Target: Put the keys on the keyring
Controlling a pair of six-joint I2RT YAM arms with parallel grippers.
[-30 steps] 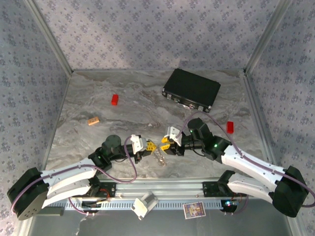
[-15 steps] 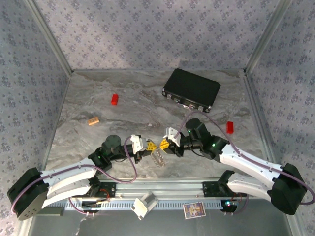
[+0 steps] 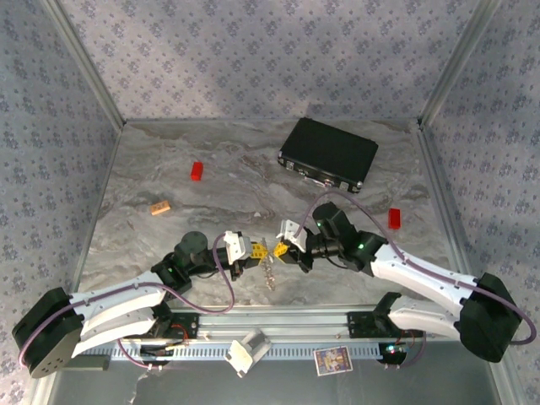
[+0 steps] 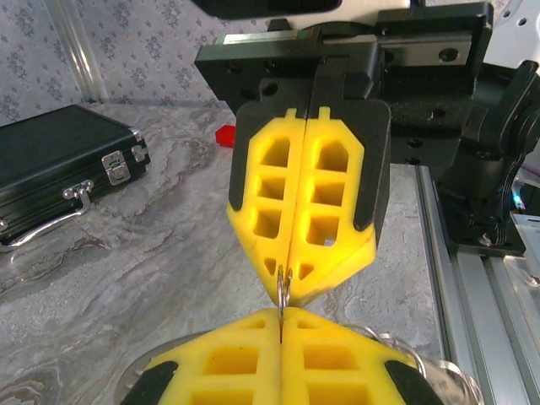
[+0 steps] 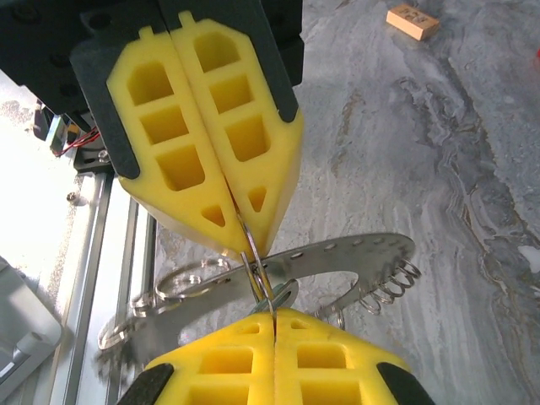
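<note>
Grey marble tabletop [image 3: 169, 169], floral-print walls [image 3: 253, 59] w/ alu corner posts [image 3: 83, 59], even light.

Robot lab cell, not a home or shop. Marble-print worktop [image 3: 169, 245] is boxed in on three sides by panels [image 3: 253, 59] with a repeating grey print, held by aluminium posts [image 3: 84, 63]. Slotted aluminium rail [image 3: 295, 323] at the near edge carries two white-and-black arms, left arm [image 3: 118, 305] and right arm [image 3: 422, 274], with purple cables [image 3: 342, 195] loose. Left gripper [image 3: 262, 251] and right gripper [image 3: 278, 250] have yellow lattice pads. Printed tag [image 3: 332, 360] by the rail. Few props: black case [image 3: 329, 153], two red blocks [image 3: 197, 171], tan block [image 3: 160, 207].
</note>
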